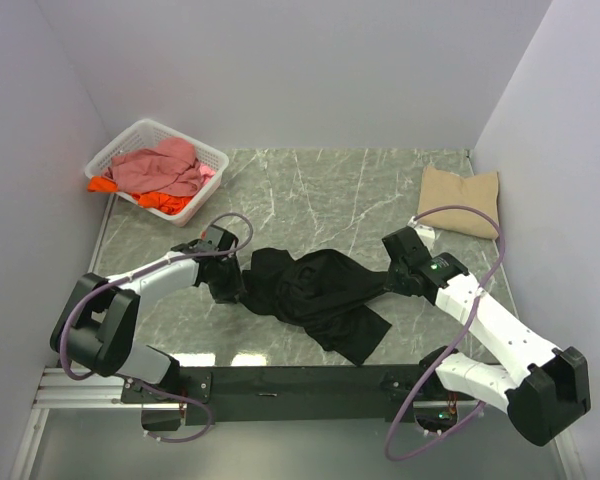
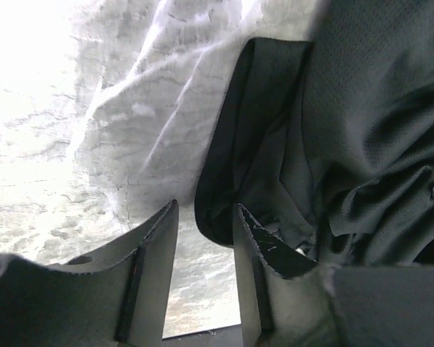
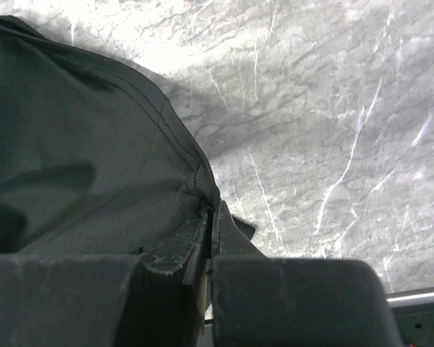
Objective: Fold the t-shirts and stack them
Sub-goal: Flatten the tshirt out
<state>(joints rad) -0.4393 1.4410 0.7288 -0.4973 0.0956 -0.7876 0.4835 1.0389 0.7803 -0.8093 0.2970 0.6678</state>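
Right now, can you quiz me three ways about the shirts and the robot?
1. Where on the table lies the tan t-shirt? A near left; B far right; C middle.
2. Which colours are the t-shirts in the basket? A pink and orange; B blue and green; C white and grey.
3. The right gripper is: A wide open; B shut on the black t-shirt; C out of view.
Answers: B, it lies by the far right edge; A, a pink t-shirt and an orange t-shirt fill it; B, it pinches the cloth.
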